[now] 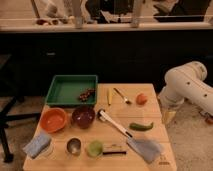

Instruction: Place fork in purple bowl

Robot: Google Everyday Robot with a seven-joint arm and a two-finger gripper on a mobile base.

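Fork [121, 95]: flat on the table [155, 112], close to the back edge, right of centre, tines toward the right edge. Just beside a yellow stick [109, 96] on one side, an orange fruit [142, 99] on the other. Well apart from the purple bowl.

White robot arm [187, 87]: off the right edge, bent over. Gripper [168, 116] hanging high just beside that edge, jaws apart, nothing held.

Green tray [72, 76]: back left corner, small dark-red bits [86, 94] in its front right corner.

Orange bowl [53, 120]: near the left edge, in front of the tray.

Purple bowl [83, 116]: upright, just beside the orange bowl toward the centre.

White-handled spatula [122, 131]: diagonal from the centre toward the front right corner.

Blue cloth [39, 145]: front left corner.

Green pepper [141, 126]: near the right edge, just behind the spatula's blade.

Steel cup [74, 146] and small green cup [94, 148]: side by side along the front edge.
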